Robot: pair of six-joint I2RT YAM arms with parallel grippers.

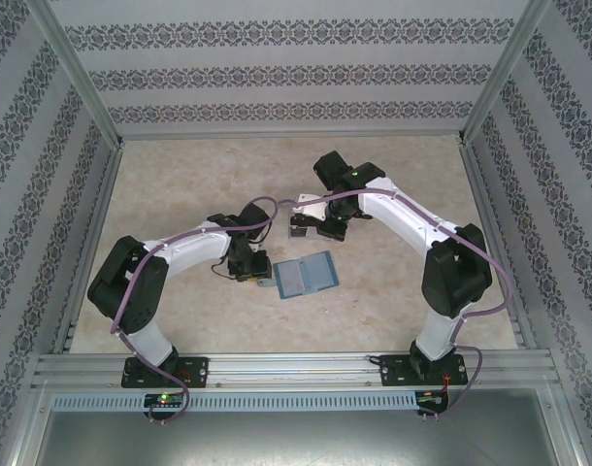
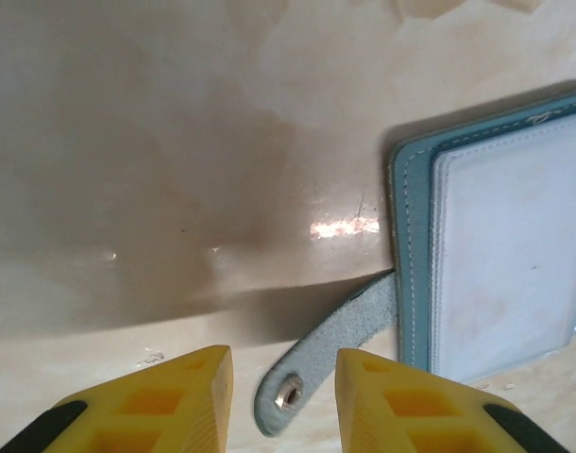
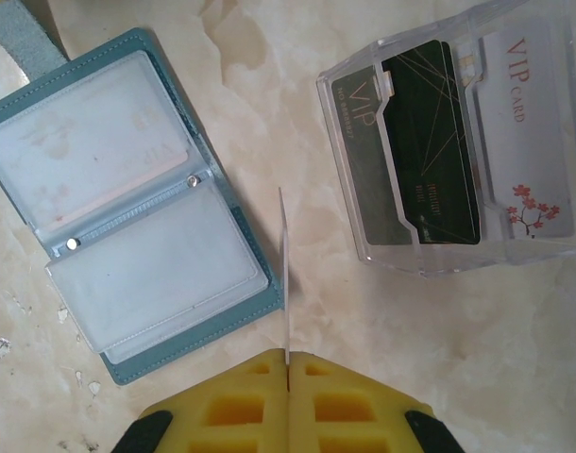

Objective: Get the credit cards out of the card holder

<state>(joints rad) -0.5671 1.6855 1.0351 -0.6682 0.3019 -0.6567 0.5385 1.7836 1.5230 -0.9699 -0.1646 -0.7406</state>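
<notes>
The teal-blue card holder (image 1: 308,276) lies open on the table, with its clear inner pockets (image 3: 127,208) facing up. Its grey-blue tab (image 2: 340,335), which carries a metal snap, sticks out to the left between the yellow fingers of my left gripper (image 2: 283,396). That gripper is open, low over the table and not pinching the tab. My right gripper (image 3: 288,363) is shut on a thin pale credit card (image 3: 285,274) seen edge-on, held upright between the holder and a clear box. In the top view the right gripper (image 1: 320,231) hovers just behind the holder.
A transparent plastic box (image 3: 364,217) lies behind the holder. It contains a dark card (image 3: 434,142), a grey card and a pale VIP card (image 3: 529,123). Patterned walls and a metal frame enclose the marbled tabletop (image 1: 393,291).
</notes>
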